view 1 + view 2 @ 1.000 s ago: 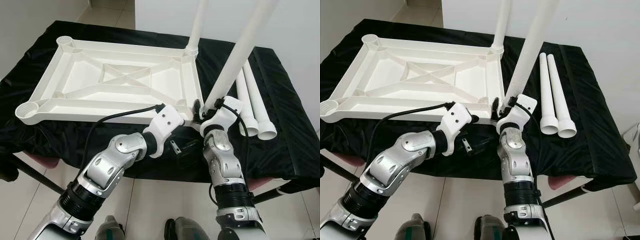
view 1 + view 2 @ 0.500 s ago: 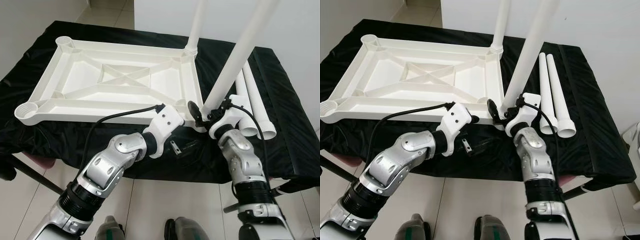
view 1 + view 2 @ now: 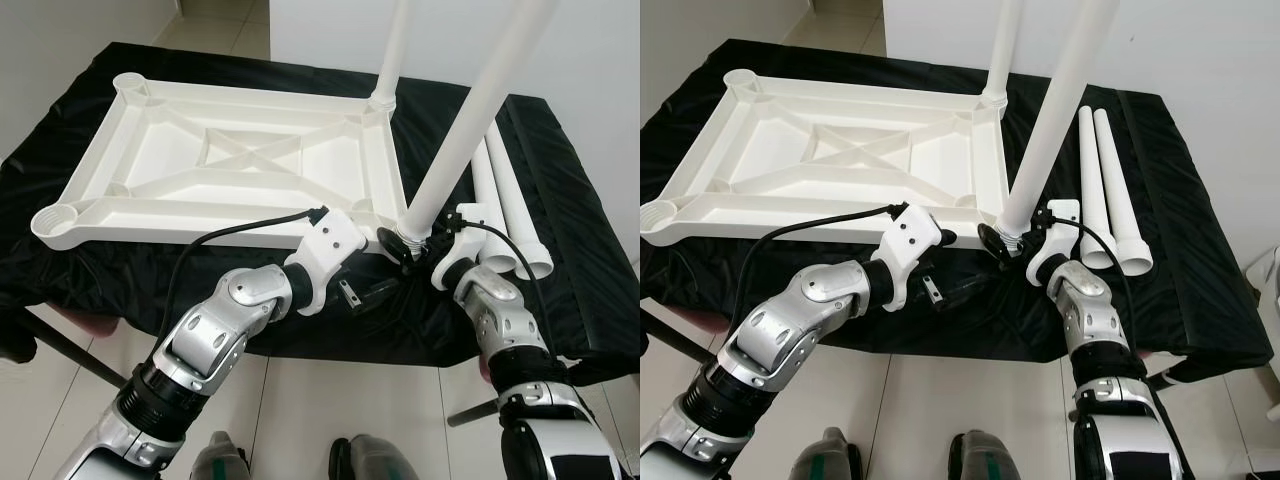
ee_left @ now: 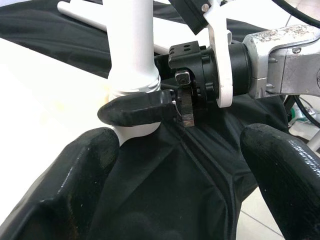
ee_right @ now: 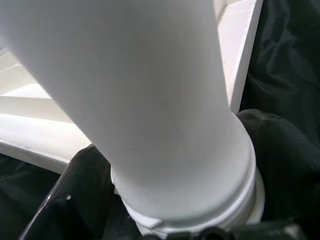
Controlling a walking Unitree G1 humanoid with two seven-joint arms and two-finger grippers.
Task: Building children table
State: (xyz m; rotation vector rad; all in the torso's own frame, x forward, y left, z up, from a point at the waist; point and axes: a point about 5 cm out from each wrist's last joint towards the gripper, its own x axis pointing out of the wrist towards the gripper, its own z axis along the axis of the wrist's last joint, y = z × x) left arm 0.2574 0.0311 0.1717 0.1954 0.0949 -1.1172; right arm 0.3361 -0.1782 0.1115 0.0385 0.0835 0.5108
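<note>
A white plastic tabletop (image 3: 215, 210) lies upside down on the black cloth. One white leg (image 3: 395, 50) stands upright in its far right corner socket. A second leg (image 3: 470, 120) leans at the near right corner, its collar (image 5: 200, 210) at the socket. My right gripper (image 3: 405, 240) is shut on this leg's base, with a black finger (image 5: 75, 185) on each side. My left gripper (image 4: 175, 185) is open just below the same corner, with nothing between its fingers; the right gripper's finger (image 4: 137, 107) is in front of it.
Two loose white legs (image 3: 505, 200) lie side by side on the cloth at the right. The black-draped table (image 3: 560, 300) ends close to my arms, with tiled floor (image 3: 60, 400) below. A white wall (image 3: 600, 50) rises behind the table.
My right forearm and wrist have swung out to the right while the gripper stays at the leaning leg's base. The left arm has hardly moved.
</note>
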